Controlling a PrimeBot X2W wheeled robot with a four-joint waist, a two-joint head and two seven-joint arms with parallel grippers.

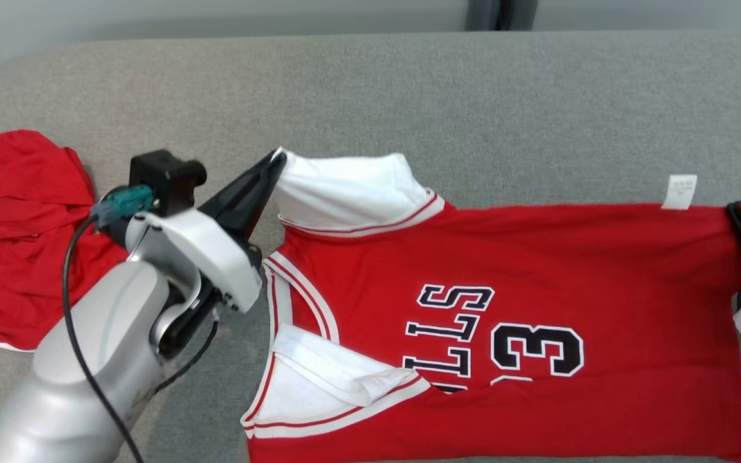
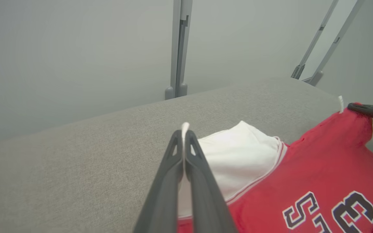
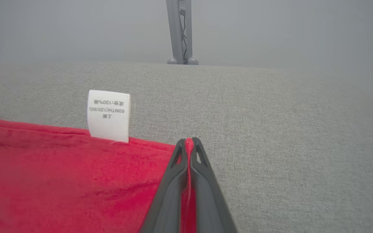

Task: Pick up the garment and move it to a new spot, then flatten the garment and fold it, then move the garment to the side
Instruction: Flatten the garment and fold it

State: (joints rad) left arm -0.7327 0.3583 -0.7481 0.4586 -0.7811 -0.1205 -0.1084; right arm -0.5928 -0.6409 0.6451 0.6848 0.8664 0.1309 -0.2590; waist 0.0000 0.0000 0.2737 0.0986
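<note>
Left gripper (image 1: 278,156) and right gripper (image 1: 735,209) held opposite ends of a red jersey (image 1: 538,257) spread on a grey fabric surface (image 1: 409,90).

The left gripper was clenched on the tip of a white shoulder panel at the jersey's far left corner, with a sliver of white cloth showing between its fingertips in the left wrist view. The right gripper was pinched on the red hem corner at the far right, near a white care label (image 1: 679,191) jutting from the far edge. The jersey lay with its dark lettering and a 3 facing up, neck toward the robot's left. A 2nd red garment (image 1: 17,225) lay crumpled on the surface beyond the left arm, apart from the jersey.
</note>
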